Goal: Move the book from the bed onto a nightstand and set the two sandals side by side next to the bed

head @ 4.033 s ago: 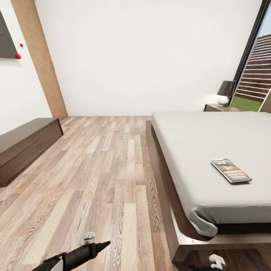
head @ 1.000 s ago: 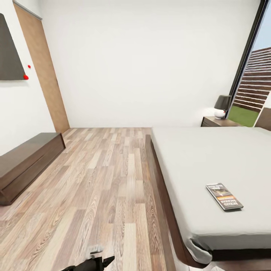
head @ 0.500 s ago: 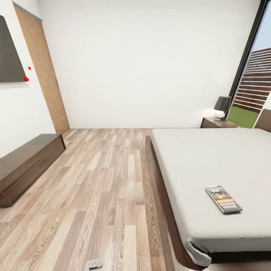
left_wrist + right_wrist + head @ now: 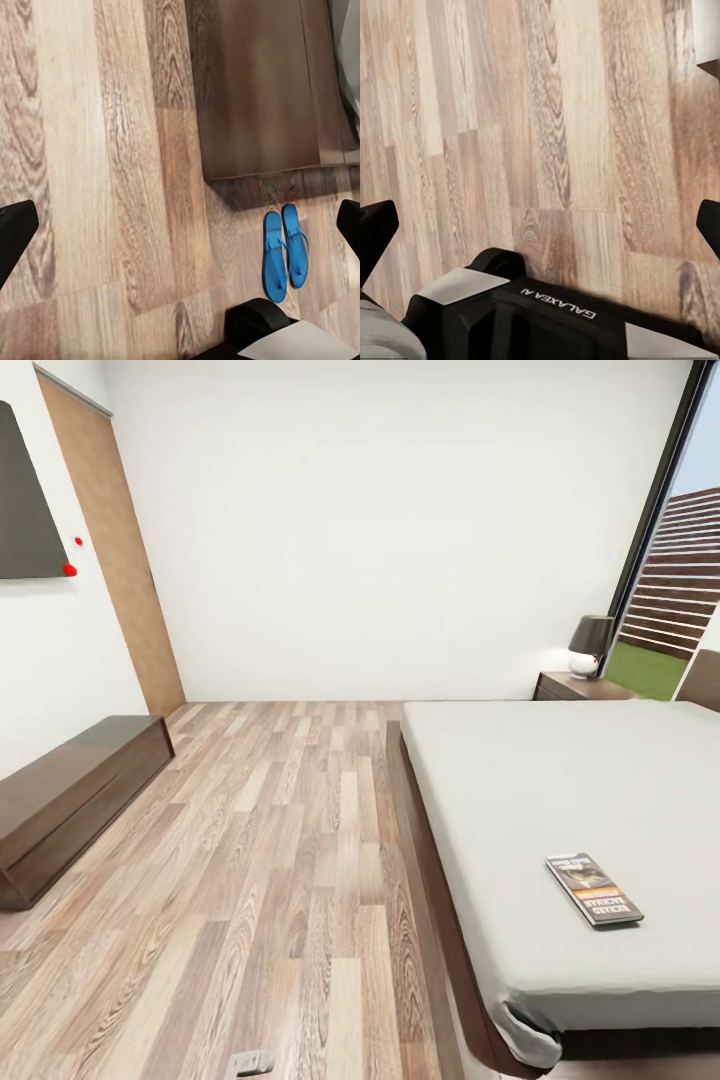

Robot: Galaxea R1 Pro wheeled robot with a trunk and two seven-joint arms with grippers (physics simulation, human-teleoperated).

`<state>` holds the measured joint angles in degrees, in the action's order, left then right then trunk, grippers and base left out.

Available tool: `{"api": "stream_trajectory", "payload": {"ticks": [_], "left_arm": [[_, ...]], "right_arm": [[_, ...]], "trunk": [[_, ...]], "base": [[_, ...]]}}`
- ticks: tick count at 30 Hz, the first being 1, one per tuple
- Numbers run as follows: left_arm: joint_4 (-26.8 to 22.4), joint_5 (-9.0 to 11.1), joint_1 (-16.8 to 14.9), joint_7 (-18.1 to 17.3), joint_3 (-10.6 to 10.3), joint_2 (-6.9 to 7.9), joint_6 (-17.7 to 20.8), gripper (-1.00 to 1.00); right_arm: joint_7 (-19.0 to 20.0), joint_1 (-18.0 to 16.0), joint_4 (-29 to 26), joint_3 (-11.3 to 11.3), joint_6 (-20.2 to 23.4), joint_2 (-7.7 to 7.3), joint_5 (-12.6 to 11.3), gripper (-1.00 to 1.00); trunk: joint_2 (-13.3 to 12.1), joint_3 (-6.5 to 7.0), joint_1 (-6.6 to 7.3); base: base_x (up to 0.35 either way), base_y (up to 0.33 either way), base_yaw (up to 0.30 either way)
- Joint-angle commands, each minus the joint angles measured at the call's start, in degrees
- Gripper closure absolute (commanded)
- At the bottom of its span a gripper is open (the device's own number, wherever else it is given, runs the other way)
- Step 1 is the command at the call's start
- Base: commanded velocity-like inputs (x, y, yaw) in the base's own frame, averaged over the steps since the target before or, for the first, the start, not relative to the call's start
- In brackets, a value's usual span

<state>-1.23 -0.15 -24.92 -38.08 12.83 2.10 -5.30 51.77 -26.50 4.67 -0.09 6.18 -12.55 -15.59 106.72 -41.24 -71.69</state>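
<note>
Head view, from near to far: a small grey part of the robot [image 4: 250, 1063] pokes in at the bottom edge over the wood-plank floor [image 4: 280, 860]. To the right stands the bed [image 4: 560, 800], its white mattress on a dark brown frame, and the book [image 4: 594, 888] lies flat on the mattress near the foot end, orange band showing, well apart from the nightstand [image 4: 578, 686]. That nightstand sits beyond the far corner of the bed, beside the dark-framed window [image 4: 660, 530], with a lamp [image 4: 590, 642] on top. On the left a low dark cabinet [image 4: 70, 790] runs along the wall, a light wooden door [image 4: 115, 550] behind it.

In the left wrist view the left gripper [image 4: 180, 225] has its black fingertips [image 4: 15, 232] wide apart with nothing between them; below, the two blue sandals [image 4: 285, 253] lie side by side, touching, on the floor just beside the corner of the dark bed frame.

In the right wrist view the right gripper [image 4: 540, 225] is likewise spread wide and empty above bare planks, with the robot's black base [image 4: 547, 319] below.
</note>
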Motion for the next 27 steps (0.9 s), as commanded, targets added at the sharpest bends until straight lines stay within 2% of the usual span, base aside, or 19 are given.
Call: {"api": "stream_trajectory", "payload": {"ticks": [1,4,9,15,27], "left_arm": [[0.08,-0.03,-0.04,-0.16,0.09,0.01,-0.23,-1.00],[0.08,-0.07,-0.04,-0.16,0.09,0.01,-0.24,-1.00],[0.08,-0.06,-0.04,-0.16,0.09,0.01,-0.24,-1.00],[0.08,-0.03,-0.04,-0.16,0.09,0.01,-0.24,-1.00],[0.08,-0.03,-0.04,-0.16,0.09,0.01,-0.24,-1.00]], "right_arm": [[0.24,-0.07,0.15,0.00,0.62,-0.01,-0.31,-1.00],[0.27,-0.05,0.16,0.00,0.78,-0.06,2.31,-1.00],[0.33,-0.04,0.19,0.00,0.83,-0.03,4.38,-1.00],[-0.42,-0.03,0.07,0.00,0.78,-0.07,5.11,-1.00],[-1.56,-0.04,-0.42,0.12,-0.25,-0.03,5.08,-1.00]], "trunk": [[0.03,-0.05,0.01],[0.03,-0.05,0.01],[0.03,-0.05,0.01],[0.03,-0.05,0.01],[0.03,-0.05,0.01]], "base": [[0.000,0.000,0.000],[0.000,0.000,0.000],[0.000,0.000,0.000],[0.000,0.000,0.000],[0.000,0.000,0.000]]}}
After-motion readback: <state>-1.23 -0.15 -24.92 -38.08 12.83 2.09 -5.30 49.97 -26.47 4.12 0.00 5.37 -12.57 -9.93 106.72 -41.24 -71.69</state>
